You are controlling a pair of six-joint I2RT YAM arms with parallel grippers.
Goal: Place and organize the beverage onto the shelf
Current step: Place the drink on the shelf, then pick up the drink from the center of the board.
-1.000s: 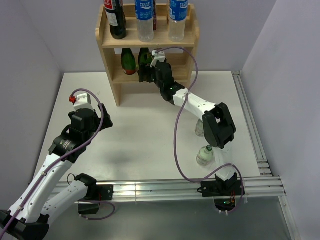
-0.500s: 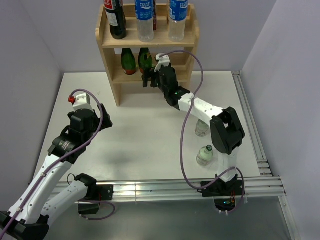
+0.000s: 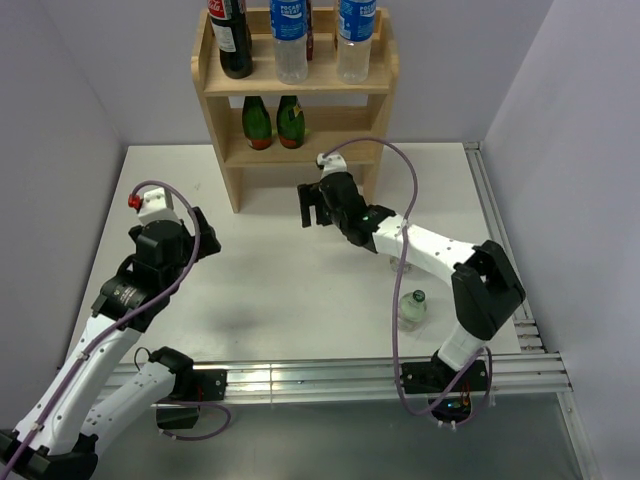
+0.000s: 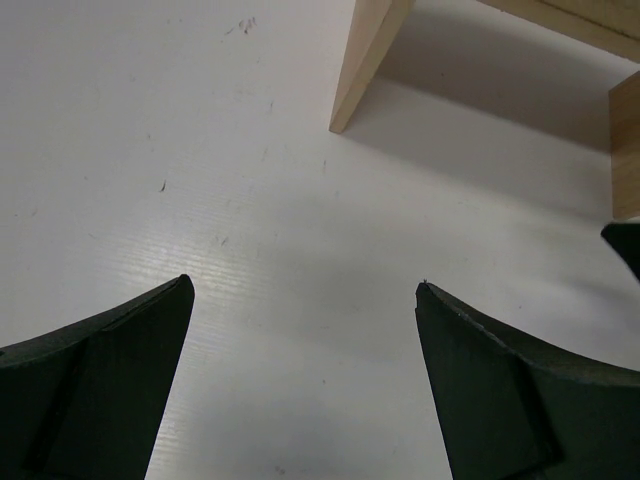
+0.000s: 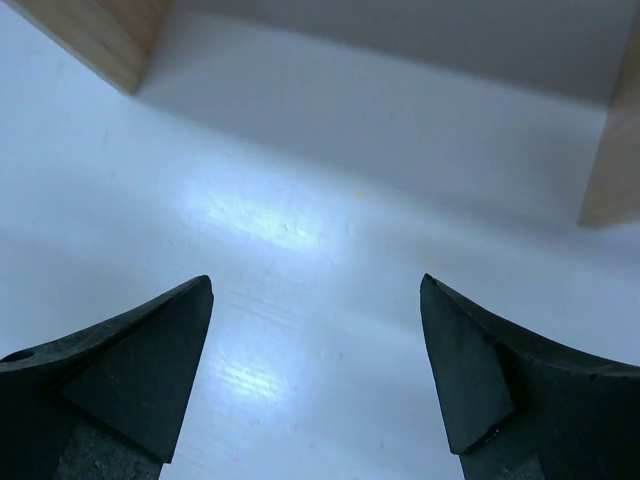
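L arm [image 3: 118, 300] is held bent at elbow, L gripper [image 4: 305, 285] is spread wide, R arm [image 3: 432, 246] is stretched fwd, R gripper [image 5: 316, 280] is parted wide too

shelf [image 3: 300, 88] upright | top: at least four bottles [image 3: 291, 45] | middle: two green bottles [image 3: 258, 122]

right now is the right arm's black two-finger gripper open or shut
Open: the right gripper has its fingers wide apart in its wrist view, only white table between them.

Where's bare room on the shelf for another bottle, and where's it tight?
Middle tier: bare from the green bottles to the right side panel. Top tier: crowded, at least four bottles span the width. Table in front of the shelf is bare too, save for bottles on the right.
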